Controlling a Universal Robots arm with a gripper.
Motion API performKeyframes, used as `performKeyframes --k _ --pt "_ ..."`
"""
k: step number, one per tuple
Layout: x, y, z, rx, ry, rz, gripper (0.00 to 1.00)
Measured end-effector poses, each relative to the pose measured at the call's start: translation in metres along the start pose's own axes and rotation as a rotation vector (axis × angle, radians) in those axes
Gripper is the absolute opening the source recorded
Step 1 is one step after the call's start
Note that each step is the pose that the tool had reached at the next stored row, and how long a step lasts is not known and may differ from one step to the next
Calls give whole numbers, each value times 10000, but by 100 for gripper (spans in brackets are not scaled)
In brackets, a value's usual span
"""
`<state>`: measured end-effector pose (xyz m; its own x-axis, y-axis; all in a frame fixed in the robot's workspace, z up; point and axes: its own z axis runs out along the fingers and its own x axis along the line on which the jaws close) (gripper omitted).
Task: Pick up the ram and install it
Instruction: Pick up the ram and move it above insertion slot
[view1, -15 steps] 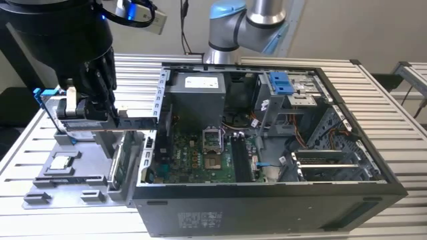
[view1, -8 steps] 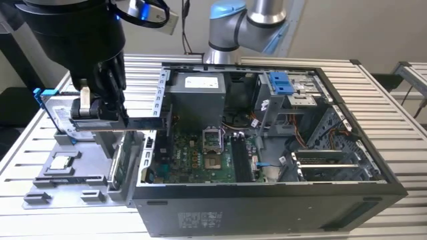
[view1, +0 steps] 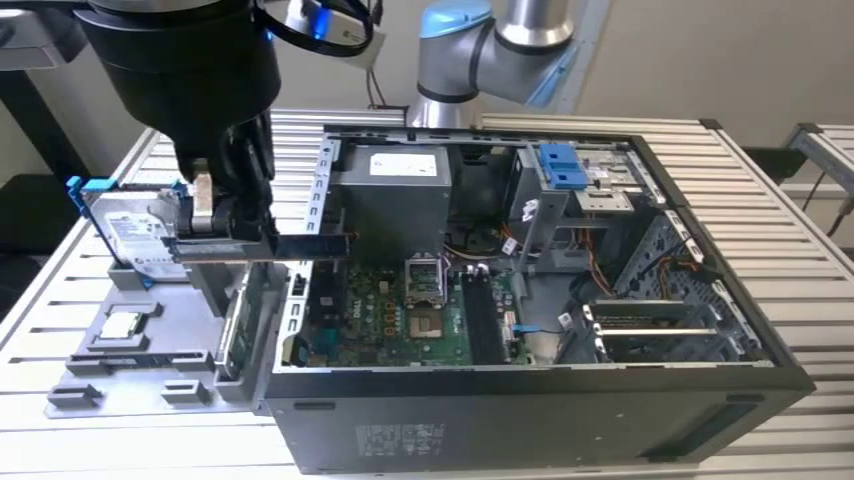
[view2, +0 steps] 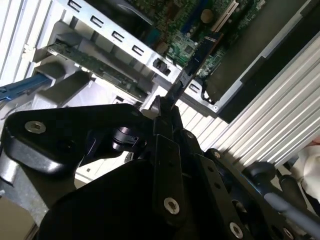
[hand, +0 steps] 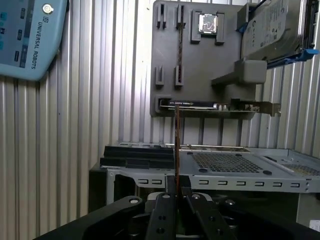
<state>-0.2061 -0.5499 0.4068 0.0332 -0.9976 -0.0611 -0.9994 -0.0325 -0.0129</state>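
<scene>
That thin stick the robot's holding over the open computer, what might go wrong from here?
1. The gripper pinches the ram with much of it sticking out, so it might slip or tilt.
2. The ram hangs near the computer case wall; a low move could knock it.
3. The memory slots look narrow; slight misalignment may jam it.

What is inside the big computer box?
A green circuit board, a grey metal box and wires. Whatever lies under that box is hidden. The gripper holds a memory stick.

Two rams (view1: 314, 246), one hard drive (view1: 134, 225), one processor chip (view1: 123, 324), one green card (view2: 90, 65), one computer case (view1: 534, 405).
</scene>
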Motion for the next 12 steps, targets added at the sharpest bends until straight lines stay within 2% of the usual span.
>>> performKeyframes --k 12 --pt "8 -235 3 0 0 0 15"
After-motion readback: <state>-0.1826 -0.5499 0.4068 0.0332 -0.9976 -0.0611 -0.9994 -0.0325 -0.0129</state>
